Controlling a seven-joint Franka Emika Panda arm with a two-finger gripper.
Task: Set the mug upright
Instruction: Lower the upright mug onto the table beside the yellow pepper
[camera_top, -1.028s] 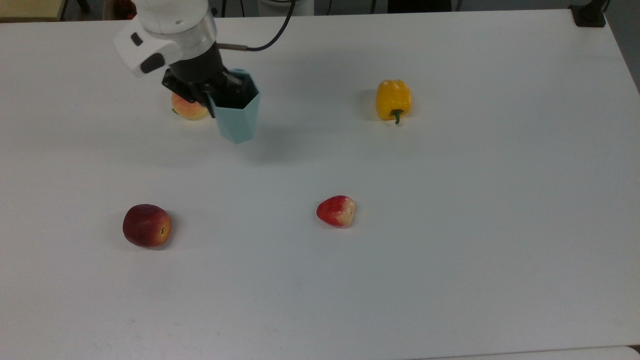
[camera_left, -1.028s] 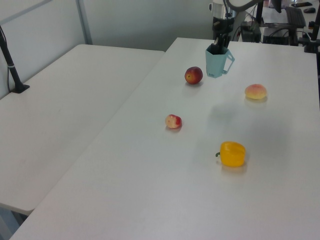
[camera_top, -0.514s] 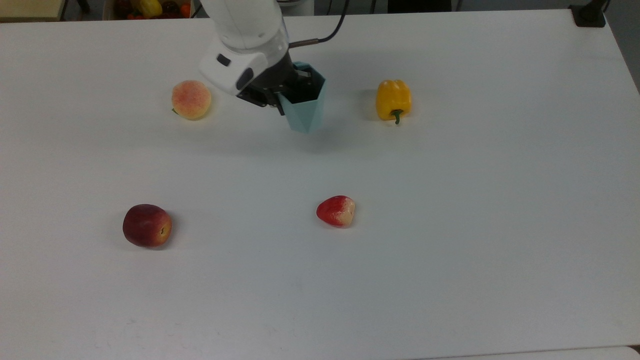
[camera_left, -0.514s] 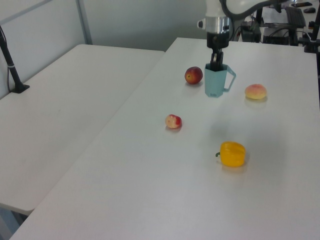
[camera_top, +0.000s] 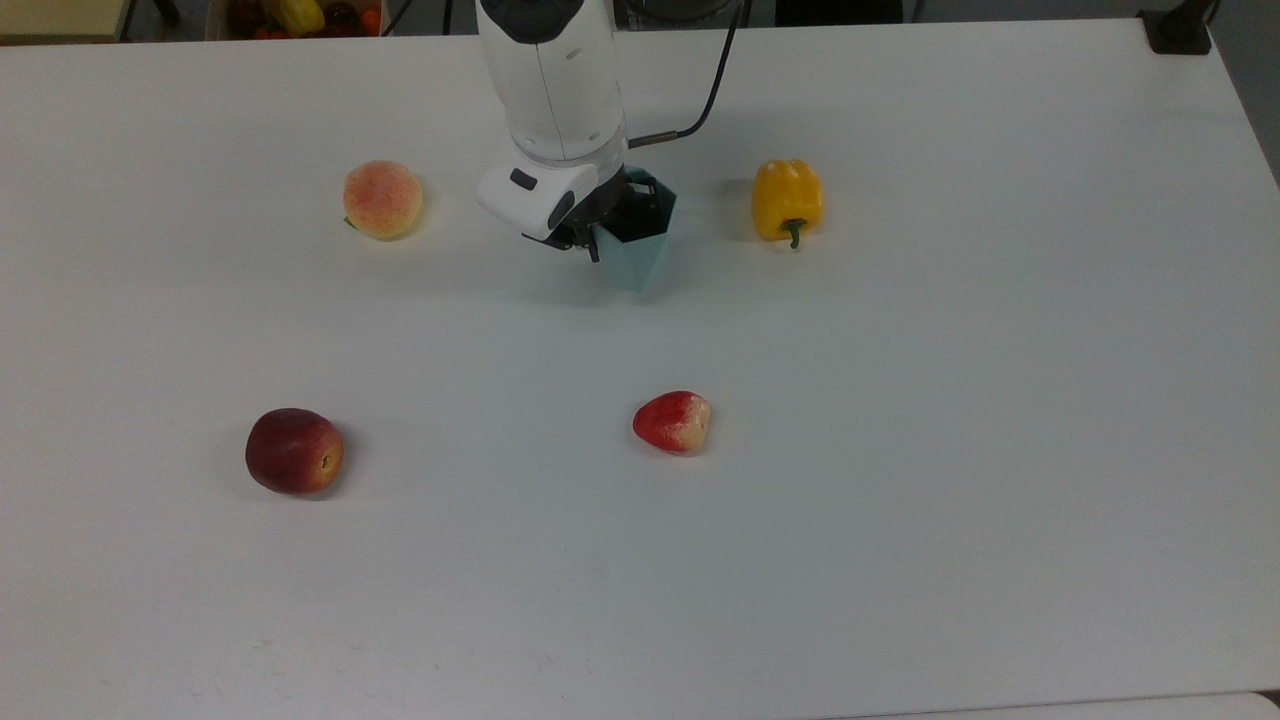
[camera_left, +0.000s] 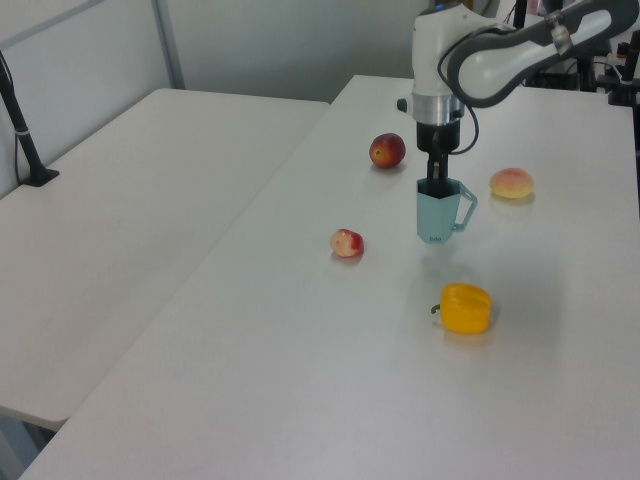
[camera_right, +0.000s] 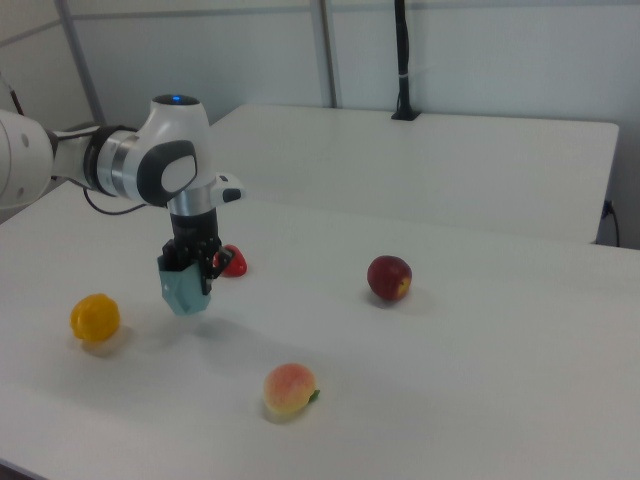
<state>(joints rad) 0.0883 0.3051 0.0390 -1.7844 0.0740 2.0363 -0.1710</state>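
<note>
The pale teal faceted mug (camera_top: 636, 253) hangs upright with its dark opening facing up, between the peach and the yellow pepper in the top view. My gripper (camera_top: 606, 222) comes down from above and is shut on the mug's rim wall, with one finger inside the opening. In the left view the mug (camera_left: 437, 216) shows its small handle on the left view's right, under the gripper (camera_left: 433, 184). In the right view the mug (camera_right: 182, 291) seems to hover a little above the white table (camera_right: 480, 380), with its shadow beside it.
A peach (camera_top: 382, 199) lies to the top view's left of the mug and a yellow pepper (camera_top: 787, 199) to its right. A red strawberry-like fruit (camera_top: 672, 421) and a dark red apple (camera_top: 294, 451) lie nearer the front. A second table (camera_left: 120, 190) adjoins.
The arm has carried the mug from beside the peach toward the top view's right, close to the pepper, and lower toward the table. The fruits have not moved.
</note>
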